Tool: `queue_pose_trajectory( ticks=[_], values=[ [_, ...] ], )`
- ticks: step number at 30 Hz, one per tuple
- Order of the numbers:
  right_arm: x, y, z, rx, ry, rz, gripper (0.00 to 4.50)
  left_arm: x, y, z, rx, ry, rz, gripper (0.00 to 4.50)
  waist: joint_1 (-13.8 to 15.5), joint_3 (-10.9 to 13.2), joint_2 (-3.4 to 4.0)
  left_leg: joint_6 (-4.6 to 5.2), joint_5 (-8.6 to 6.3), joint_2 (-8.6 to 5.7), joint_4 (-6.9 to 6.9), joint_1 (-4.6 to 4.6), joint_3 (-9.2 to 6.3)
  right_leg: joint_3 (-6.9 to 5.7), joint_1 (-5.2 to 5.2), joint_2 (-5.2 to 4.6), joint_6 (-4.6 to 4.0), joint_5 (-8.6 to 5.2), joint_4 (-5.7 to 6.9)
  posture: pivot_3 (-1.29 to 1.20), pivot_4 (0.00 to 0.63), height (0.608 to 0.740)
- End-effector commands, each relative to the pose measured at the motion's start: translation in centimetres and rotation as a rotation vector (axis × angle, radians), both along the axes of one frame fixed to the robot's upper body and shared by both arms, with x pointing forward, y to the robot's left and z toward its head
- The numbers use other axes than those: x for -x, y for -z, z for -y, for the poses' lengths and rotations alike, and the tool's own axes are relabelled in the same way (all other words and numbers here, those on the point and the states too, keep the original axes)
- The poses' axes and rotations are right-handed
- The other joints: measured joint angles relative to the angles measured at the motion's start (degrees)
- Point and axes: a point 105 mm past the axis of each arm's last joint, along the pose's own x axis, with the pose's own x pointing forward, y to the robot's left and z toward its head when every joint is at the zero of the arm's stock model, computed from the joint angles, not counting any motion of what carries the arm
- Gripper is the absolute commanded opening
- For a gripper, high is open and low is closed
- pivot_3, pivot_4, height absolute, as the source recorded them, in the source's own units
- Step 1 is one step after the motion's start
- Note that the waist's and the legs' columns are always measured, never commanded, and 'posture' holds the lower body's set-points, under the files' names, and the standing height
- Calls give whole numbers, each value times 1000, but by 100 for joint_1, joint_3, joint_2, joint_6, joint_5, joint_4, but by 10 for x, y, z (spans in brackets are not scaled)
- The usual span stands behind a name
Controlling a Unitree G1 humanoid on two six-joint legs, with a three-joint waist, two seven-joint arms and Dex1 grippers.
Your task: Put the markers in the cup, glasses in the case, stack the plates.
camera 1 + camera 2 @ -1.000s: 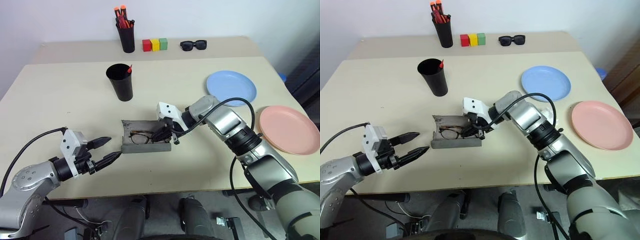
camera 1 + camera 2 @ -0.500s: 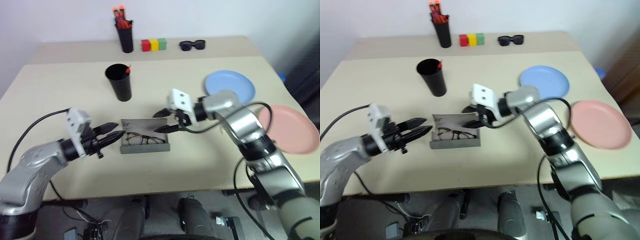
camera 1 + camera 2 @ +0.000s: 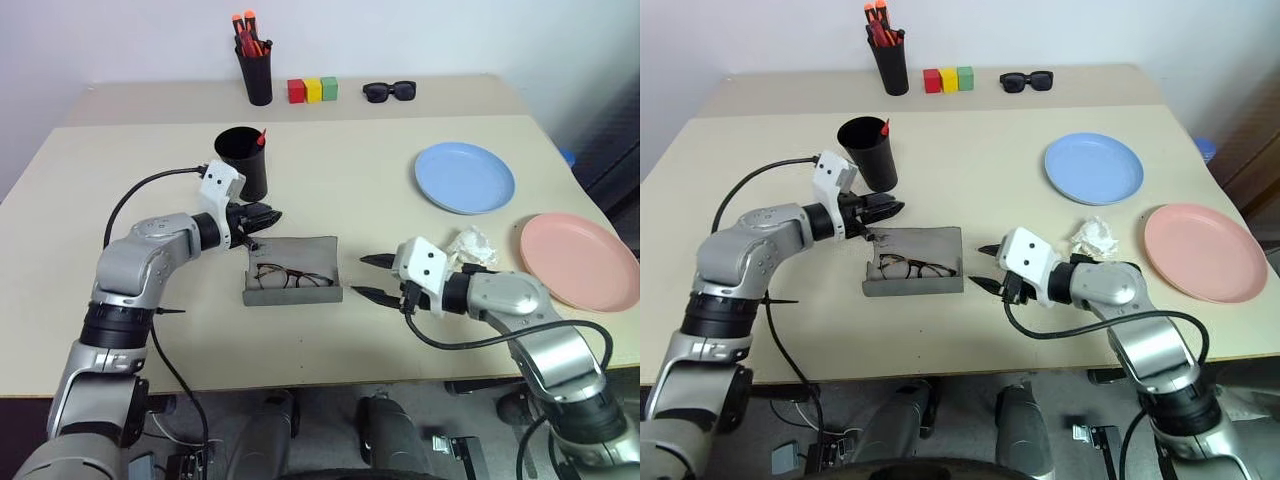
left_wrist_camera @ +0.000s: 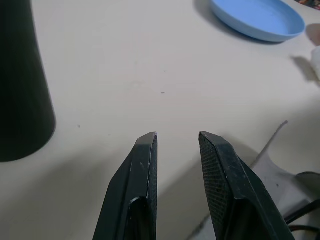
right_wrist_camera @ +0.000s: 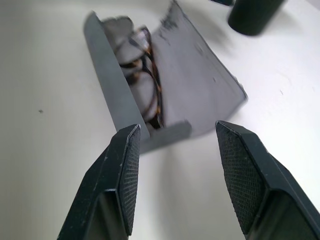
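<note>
The left hand (image 3: 268, 217) is seen left of centre in the head view, its fingers (image 4: 142, 170) slightly parted and empty, just above the far left corner of the case (image 3: 293, 270). The right hand (image 3: 372, 277) is held open and empty just right of the case, pointing at it. The glasses (image 3: 288, 278) are lying inside the open case. The cup (image 3: 240, 163), with a red marker (image 3: 260, 139) in it, stands just above the left hand. The blue plate (image 3: 465, 177) and pink plate (image 3: 580, 259) lie apart at the right of the table (image 3: 130, 190), with a crumpled white tissue (image 3: 468, 244) between them.
</note>
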Motion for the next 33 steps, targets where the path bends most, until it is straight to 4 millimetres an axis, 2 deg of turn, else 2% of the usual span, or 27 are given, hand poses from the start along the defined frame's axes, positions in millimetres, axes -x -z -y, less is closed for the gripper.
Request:
queue_pose_trajectory(
  ticks=[1, 4, 10, 18, 25, 29, 33],
  values=[
    [3, -12, 2, -5, 23, 62, 2397, -4, -5, 5, 29, 19, -29, 1047, 7, 0, 0, 0, 0, 0, 0, 0, 0, 0, 0, 0, 0, 0, 0, 0, 150, 740],
    [4, -10, 3, -4, 27, 60, 2397, -5, -3, 7, 39, 24, -67, 59, 5, 0, -1, 0, 0, 0, 2, 0, -1, 0, 0, 0, 0, 0, 0, 0, 150, 740],
    [2, -11, 5, -3, 37, 64, 2397, -2, 7, 7, -43, 28, -116, 59, 9, 1, -2, 0, 0, 0, 3, 0, -1, 0, 2, 0, 0, 0, 0, 0, 150, 740],
    [-3, -10, 8, 4, 47, 67, 2397, 45, 11, -7, -140, 223, -60, 59, -93, 0, 1, 0, 0, 9, -2, 2, -8, 2, 1, -1, -5, -2, 0, 0, 150, 740],
    [-10, -9, 11, 2, 63, 73, 2397, 81, 14, -8, -138, 313, -24, 59, -71, 0, 1, 0, 0, 17, -2, 2, -14, 3, 1, -5, -23, -12, -2, 0, 150, 740],
    [-23, -12, 17, -7, 114, 80, 2397, 96, 22, -12, -172, 352, 11, 59, -81, 0, 2, 1, -1, 14, 0, 1, -12, 3, 1, -11, -24, -12, -5, 0, 150, 740],
    [-54, -14, 36, 11, 270, 78, 2397, 89, 18, -16, -130, 282, 125, 59, -79, 0, 2, 1, 0, 15, -1, 1, -11, 3, -1, -12, -30, -8, -5, 0, 150, 740]
  ],
)
